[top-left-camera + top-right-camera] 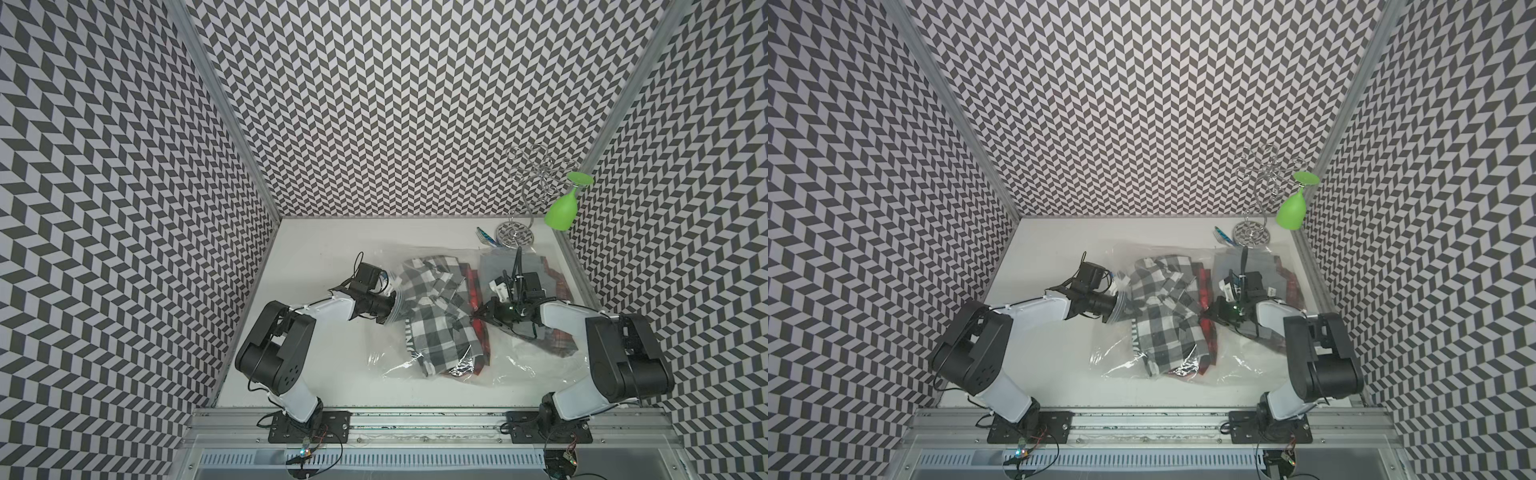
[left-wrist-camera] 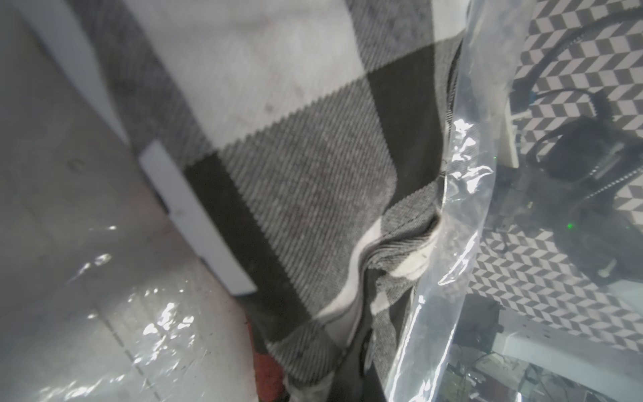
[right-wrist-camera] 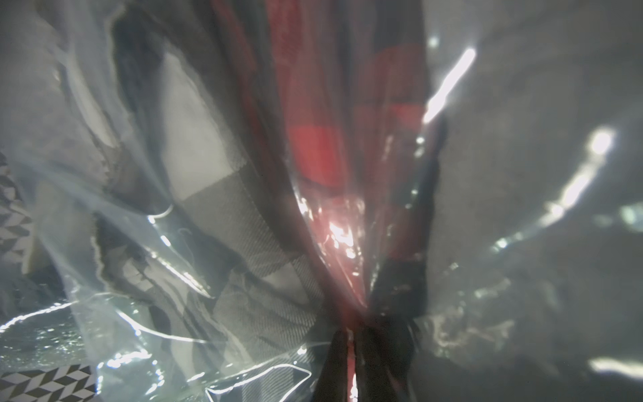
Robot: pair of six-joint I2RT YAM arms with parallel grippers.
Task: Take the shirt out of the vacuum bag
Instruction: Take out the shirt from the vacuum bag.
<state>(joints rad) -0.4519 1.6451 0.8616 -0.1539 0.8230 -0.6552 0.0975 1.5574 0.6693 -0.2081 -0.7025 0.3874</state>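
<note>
The vacuum bag (image 1: 519, 365) (image 1: 1113, 361) lies crumpled across the middle of the white table in both top views. Inside it is a black, white and grey plaid shirt (image 1: 436, 328) (image 1: 1163, 332) (image 2: 313, 174), with a red and black plaid cloth (image 1: 471, 282) (image 3: 313, 149) beside it. My left gripper (image 1: 405, 309) (image 2: 355, 383) reaches into the bag's left mouth and is shut on a fold of the plaid shirt. From the right side, my right gripper (image 1: 478, 318) (image 3: 351, 362) pinches the bag's plastic with red cloth behind it.
A chrome wire glass rack (image 1: 515, 235) stands at the back right with a green glass (image 1: 561, 212) hanging upside down from it. A small blue and white item (image 1: 486, 237) lies beside its base. Grey cloth (image 1: 498, 266) lies under my right wrist. Patterned walls close in three sides.
</note>
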